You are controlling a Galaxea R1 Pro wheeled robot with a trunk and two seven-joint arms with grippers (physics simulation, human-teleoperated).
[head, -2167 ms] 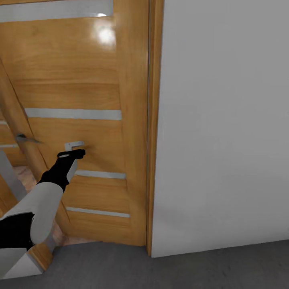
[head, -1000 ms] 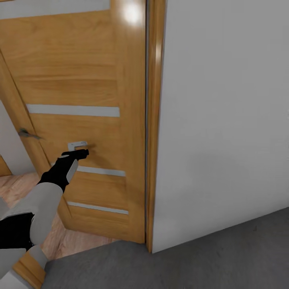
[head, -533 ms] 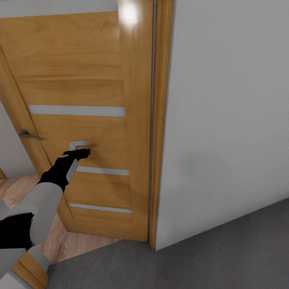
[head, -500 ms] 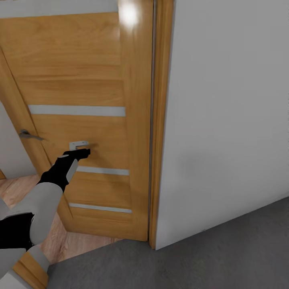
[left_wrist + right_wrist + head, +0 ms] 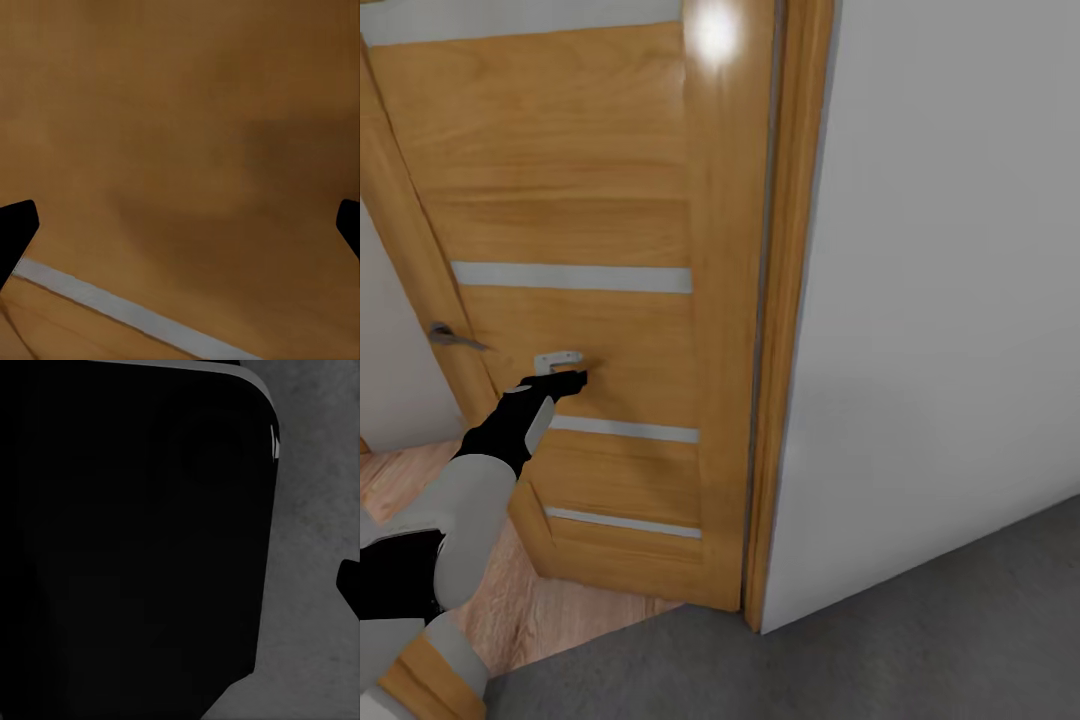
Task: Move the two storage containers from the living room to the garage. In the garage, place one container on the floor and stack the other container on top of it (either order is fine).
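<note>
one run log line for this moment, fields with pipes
phase: at garage door | left gripper: jaws open, against orange door | door: ajar, wood floor beyond | containers: none seen | base on grey concrete floor

A large black rounded body, probably part of the robot, covers everything from nine o'clock through the centre, with a thin pale edge along its twelve-o'clock side. From one to five o'clock lies speckled grey concrete floor. At three o'clock a black fingertip juts in.
</note>
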